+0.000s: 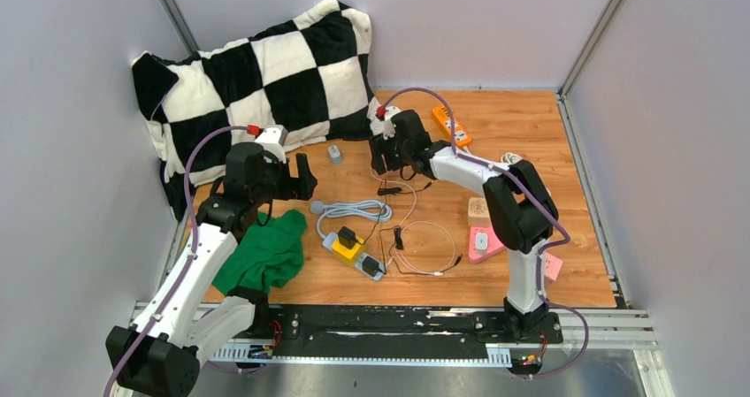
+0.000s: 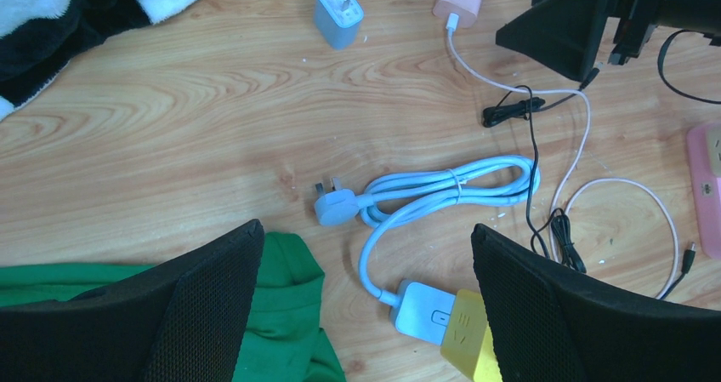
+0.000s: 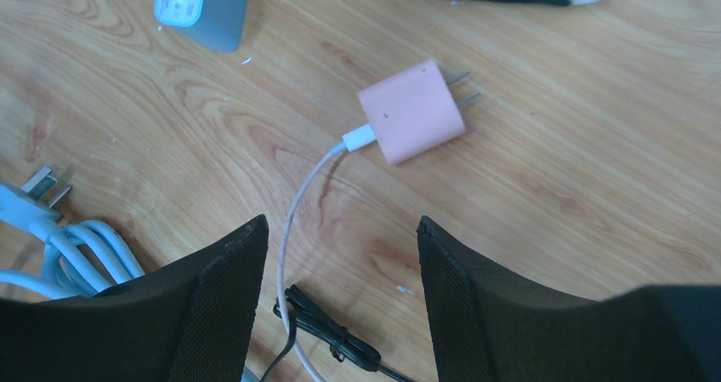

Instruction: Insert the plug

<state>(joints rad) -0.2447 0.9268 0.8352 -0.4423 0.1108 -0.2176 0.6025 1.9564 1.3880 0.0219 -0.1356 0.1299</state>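
Observation:
A pink charger plug [image 3: 412,111] with two prongs lies flat on the wooden table, its thin pale cable [image 3: 298,220] running back between my right fingers. My right gripper [image 3: 340,222] is open and hovers just short of the charger, apart from it; it also shows in the top view [image 1: 382,156]. The power strip [image 2: 428,312] with a yellow block [image 2: 463,335] lies near the table's front [image 1: 354,248]. My left gripper [image 2: 366,229] is open and empty above the strip's coiled blue cable [image 2: 451,186] and its three-pin plug [image 2: 334,203].
A small blue charger [image 3: 201,6] lies left of the pink one. A black bundled cable [image 3: 336,335] lies under my right gripper. A green cloth [image 1: 265,251], a checkered pillow [image 1: 256,70], an orange device [image 1: 451,125], a wooden block [image 1: 478,209] and a pink pad [image 1: 484,242] lie around.

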